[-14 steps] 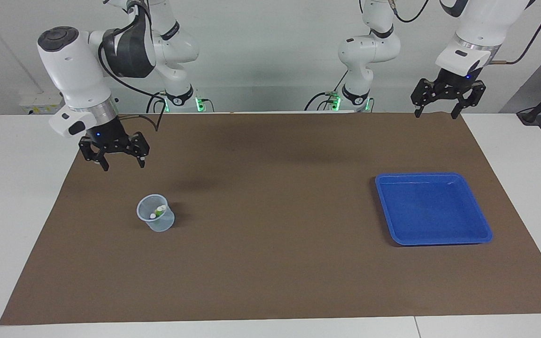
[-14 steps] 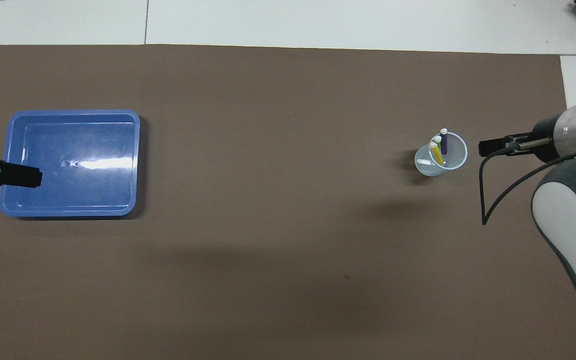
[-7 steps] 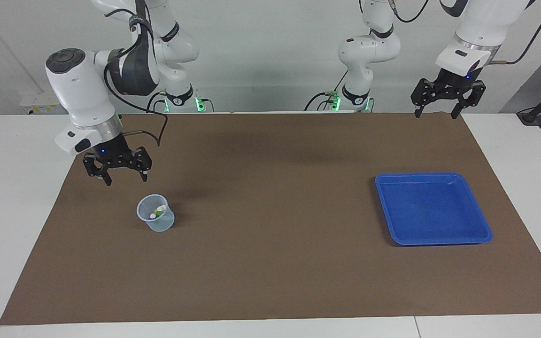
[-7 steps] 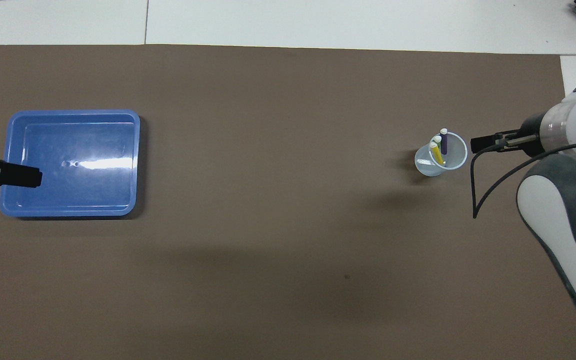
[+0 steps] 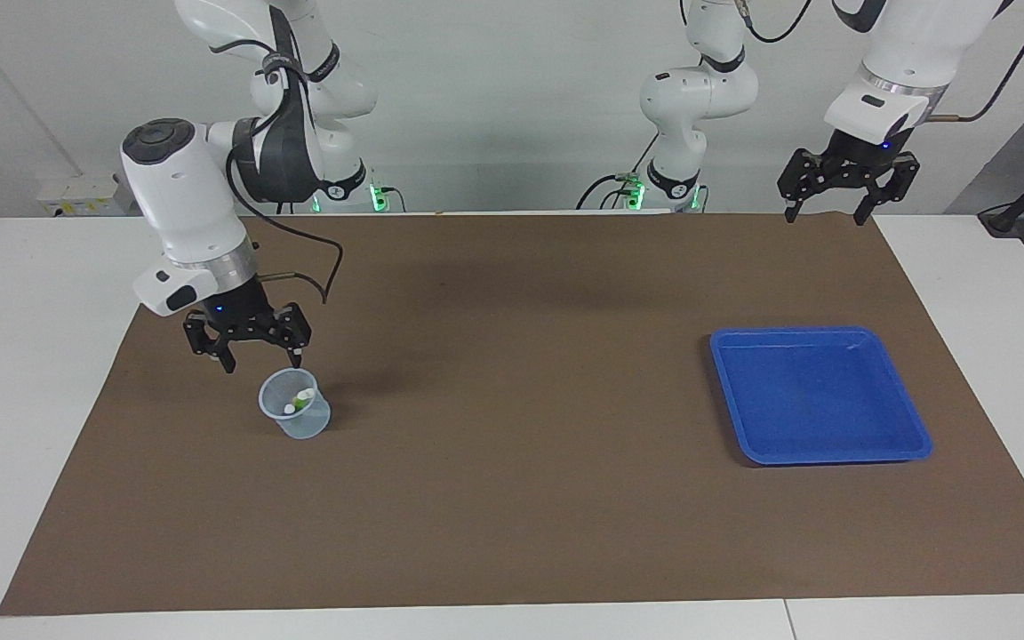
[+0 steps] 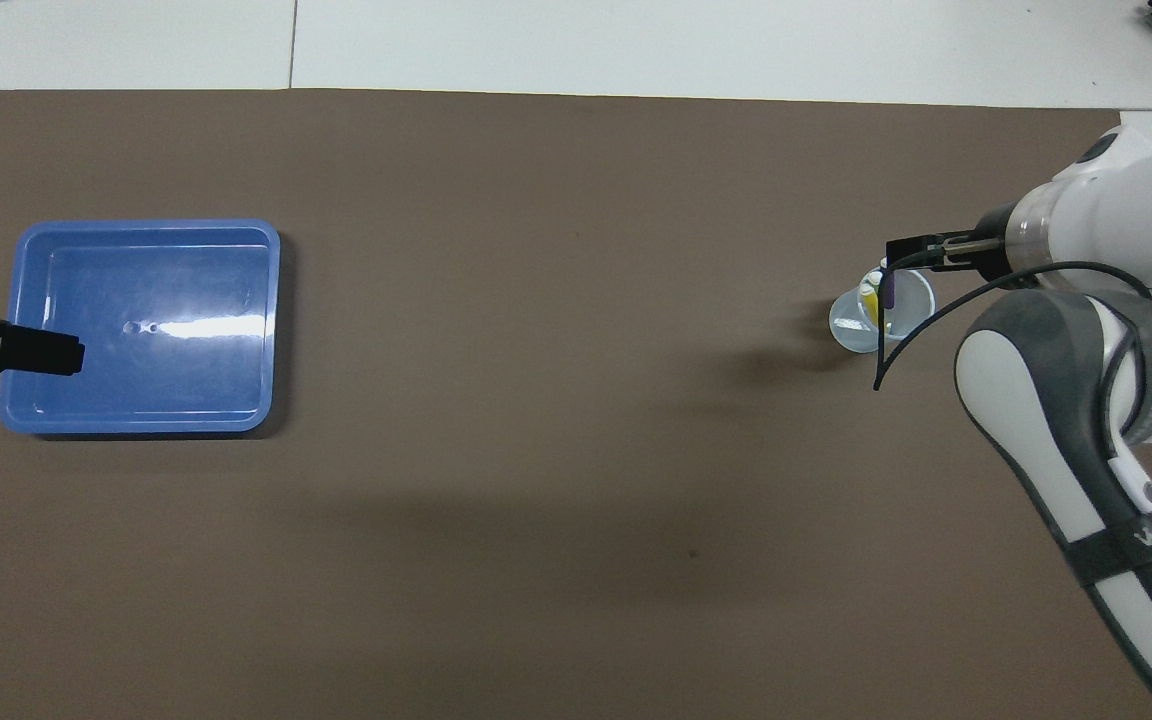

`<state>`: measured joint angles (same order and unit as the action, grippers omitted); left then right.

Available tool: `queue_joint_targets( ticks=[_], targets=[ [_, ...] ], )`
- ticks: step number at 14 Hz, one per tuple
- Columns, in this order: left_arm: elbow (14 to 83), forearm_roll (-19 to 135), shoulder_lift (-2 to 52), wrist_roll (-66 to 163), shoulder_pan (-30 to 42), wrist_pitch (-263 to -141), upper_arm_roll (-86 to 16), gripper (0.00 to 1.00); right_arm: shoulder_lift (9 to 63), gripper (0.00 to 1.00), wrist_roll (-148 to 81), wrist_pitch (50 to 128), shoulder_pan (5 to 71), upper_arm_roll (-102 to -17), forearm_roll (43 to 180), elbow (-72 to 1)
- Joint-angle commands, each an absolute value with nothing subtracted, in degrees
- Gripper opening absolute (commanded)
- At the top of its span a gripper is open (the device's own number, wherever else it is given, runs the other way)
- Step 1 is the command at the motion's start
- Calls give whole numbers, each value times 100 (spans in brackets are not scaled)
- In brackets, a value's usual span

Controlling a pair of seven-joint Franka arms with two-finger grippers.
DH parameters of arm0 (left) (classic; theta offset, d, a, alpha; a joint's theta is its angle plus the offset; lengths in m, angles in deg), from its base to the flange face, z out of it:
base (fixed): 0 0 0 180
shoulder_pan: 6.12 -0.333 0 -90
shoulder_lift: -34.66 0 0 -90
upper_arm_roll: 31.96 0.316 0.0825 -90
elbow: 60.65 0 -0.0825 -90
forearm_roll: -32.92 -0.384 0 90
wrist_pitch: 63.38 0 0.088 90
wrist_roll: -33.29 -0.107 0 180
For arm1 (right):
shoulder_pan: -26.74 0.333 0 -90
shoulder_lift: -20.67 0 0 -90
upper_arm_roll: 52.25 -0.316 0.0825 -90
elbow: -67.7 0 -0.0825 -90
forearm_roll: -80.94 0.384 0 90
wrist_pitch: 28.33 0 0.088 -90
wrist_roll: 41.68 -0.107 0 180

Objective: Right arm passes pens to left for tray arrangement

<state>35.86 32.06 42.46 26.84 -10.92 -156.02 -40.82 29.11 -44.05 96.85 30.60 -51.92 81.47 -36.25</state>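
Observation:
Three pens stand in a small translucent cup (image 5: 297, 411) on the mat toward the right arm's end of the table. The green pen (image 5: 299, 404) shows in the facing view; the yellow pen (image 6: 870, 297) and purple pen (image 6: 889, 291) show from overhead. My right gripper (image 5: 263, 364) hangs open just above the cup's rim (image 6: 881, 325), holding nothing. The blue tray (image 5: 819, 400) lies bare toward the left arm's end (image 6: 136, 385). My left gripper (image 5: 823, 215) waits open and high in the air, overlapping the tray's edge in the overhead view (image 6: 66, 354).
A brown mat (image 5: 512, 498) covers most of the white table (image 5: 32, 356). A black cable (image 6: 911, 335) loops from the right wrist and crosses the cup in the overhead view. The right arm's white and grey links (image 6: 1066, 420) stand over that end of the mat.
The right gripper has come down and moved toward the cup, from beside it to just above its rim. The left arm, tray and cup have not moved.

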Motion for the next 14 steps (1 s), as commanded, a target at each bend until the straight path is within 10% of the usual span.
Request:
queue_joint_targets(
  ticks=[1,14],
  targets=[
    [3761,3152,4415,2617,-1095,-15593,-4066,100,3279,100,-4975,9577,3140,-5225,8042,-3163],
    [3761,3152,4415,2617,-1095,-15602,-4066,100,4203,73,-6664,8637,3439,-5217,7338,-2300]
  ],
)
